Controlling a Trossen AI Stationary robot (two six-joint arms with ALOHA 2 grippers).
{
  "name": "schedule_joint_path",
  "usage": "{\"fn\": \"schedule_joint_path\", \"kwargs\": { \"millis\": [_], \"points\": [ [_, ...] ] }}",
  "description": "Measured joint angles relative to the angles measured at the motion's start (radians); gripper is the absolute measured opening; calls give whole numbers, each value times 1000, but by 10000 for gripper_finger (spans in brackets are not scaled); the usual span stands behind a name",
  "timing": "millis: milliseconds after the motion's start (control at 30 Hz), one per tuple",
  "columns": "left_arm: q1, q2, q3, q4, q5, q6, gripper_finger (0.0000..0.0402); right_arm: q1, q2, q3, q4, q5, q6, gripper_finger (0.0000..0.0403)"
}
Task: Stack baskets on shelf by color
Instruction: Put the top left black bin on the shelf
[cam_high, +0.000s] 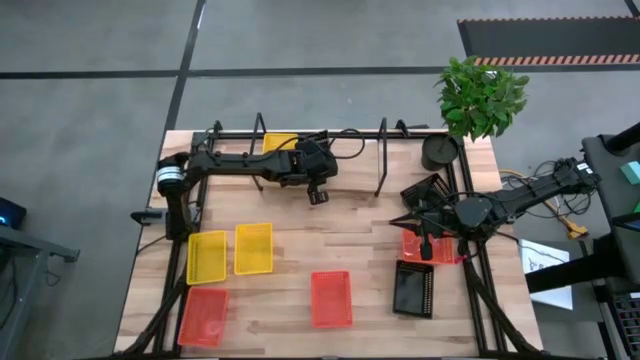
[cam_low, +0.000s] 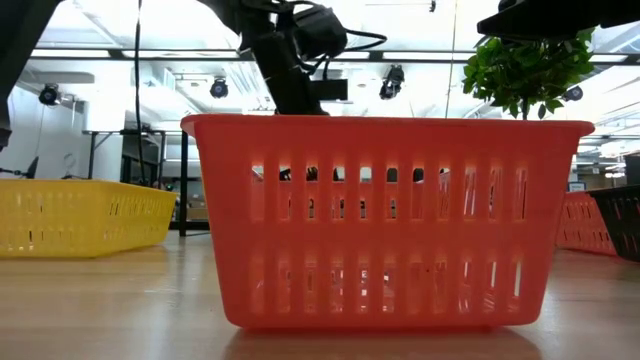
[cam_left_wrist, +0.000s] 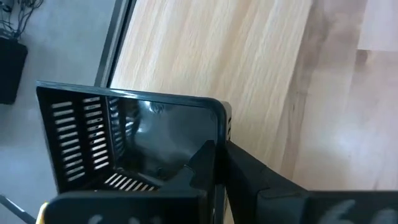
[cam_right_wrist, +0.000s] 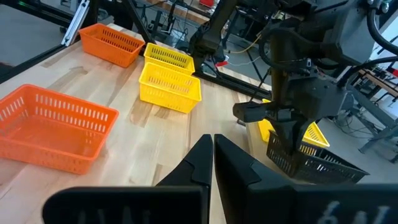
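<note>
**A:** Where's the black basket (cam_left_wrist: 124, 143) now?

**B:** In the left gripper (cam_left_wrist: 219, 152), at the far edge of the surface (cam_high: 300, 240) by the shelf (cam_high: 383, 150). The fingers pinch one short wall at the rim, one inside and one outside.

**A:** Is that hold good?

**B:** Should be. It looks like thin perforated plastic, so light and a bit flexible. The rolled rim is the stiff part, so grip there. A single-wall pinch lets it hang and swing, so move it slowly. Smooth plastic may slip.

**A:** Right arm?

**B:** The right gripper (cam_right_wrist: 212, 146) is near the right edge, fingers pressed together on nothing.

**A:** Do the views disagree?

**B:** They fill each other in. The left wrist view shows the grip itself but only part of the shelf. The right wrist view shows the black basket (cam_right_wrist: 311, 163) hanging just beside a yellow basket (cam_right_wrist: 311, 134), which is a colour mismatch if it lands there. From above, that yellow basket (cam_high: 280, 143) sits in the shelf's middle bay, but the held one is lost against the dark arm. The low view is blocked by an orange basket (cam_low: 385, 220) at the near edge.
</note>
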Motion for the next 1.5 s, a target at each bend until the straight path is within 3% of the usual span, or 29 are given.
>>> {"fn": "schedule_joint_path", "kwargs": {
  "millis": [533,700,900,1033,1233,1500],
  "points": [
    [-11,-14,4,-13,-2,2,34,0,0,0,0,0,0,9],
    [-39,-83,38,-81,0,45,34,0,0,0,0,-1,4,9],
    [-141,-249,-13,-46,5,-26,26,0,2,0,9,0,10,9],
    [-244,-371,-136,157,8,-11,13,0,27,0,51,31,27,9],
    [-365,-516,-422,632,11,133,2,0,145,23,149,42,44,9],
    [-386,-662,-716,1017,2,280,1,0,409,144,221,42,156,9]
  ]
}}
